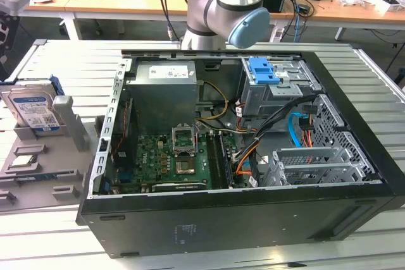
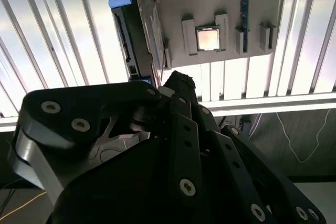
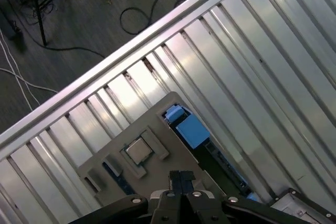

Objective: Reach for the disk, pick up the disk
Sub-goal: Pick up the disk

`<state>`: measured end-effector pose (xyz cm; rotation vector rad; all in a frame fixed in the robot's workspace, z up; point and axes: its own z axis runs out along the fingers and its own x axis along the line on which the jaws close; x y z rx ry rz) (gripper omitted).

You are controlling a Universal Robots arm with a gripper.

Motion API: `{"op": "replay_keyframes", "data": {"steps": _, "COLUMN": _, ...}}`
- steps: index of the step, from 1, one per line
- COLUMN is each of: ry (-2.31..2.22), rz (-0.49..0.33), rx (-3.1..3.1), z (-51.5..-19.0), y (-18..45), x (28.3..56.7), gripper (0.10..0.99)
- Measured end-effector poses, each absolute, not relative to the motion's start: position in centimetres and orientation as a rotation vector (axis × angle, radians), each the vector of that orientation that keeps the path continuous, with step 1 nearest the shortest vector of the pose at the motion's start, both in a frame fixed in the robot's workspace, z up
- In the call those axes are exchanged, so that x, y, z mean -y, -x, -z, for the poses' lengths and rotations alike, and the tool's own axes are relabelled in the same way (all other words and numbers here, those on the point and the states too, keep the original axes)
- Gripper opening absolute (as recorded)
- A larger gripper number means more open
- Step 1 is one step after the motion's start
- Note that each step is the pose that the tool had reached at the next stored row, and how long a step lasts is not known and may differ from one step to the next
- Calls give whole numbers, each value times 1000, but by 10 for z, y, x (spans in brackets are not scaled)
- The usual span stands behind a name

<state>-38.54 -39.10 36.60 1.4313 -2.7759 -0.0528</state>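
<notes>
Gripper [image 3: 181, 179], fingertips together and empty, above grey tray [image 3: 155, 124] beside the disk [image 1: 35, 110]

On the grey tray [image 1: 61, 158] there are one disk [image 1: 35, 110] and one square chip [image 1: 23, 161]. Beside the tray stands one open computer case [image 1: 240, 222].

The disk [image 1: 31, 107] is dull silver metal with a glossy paper label [image 1: 38, 117] and bright blue plastic rails [image 3: 192, 130] — its holder [image 1: 71, 124] matt grey plastic. The slatted table [image 1: 69, 61] is shiny ribbed metal, the computer case [image 1: 253, 219] matt black.
</notes>
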Motion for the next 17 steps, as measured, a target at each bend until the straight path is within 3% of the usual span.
{"op": "replay_keyframes", "data": {"steps": 17, "ry": -1652, "rz": 50, "rx": 2647, "z": -366, "y": 385, "x": 391, "gripper": 106}}
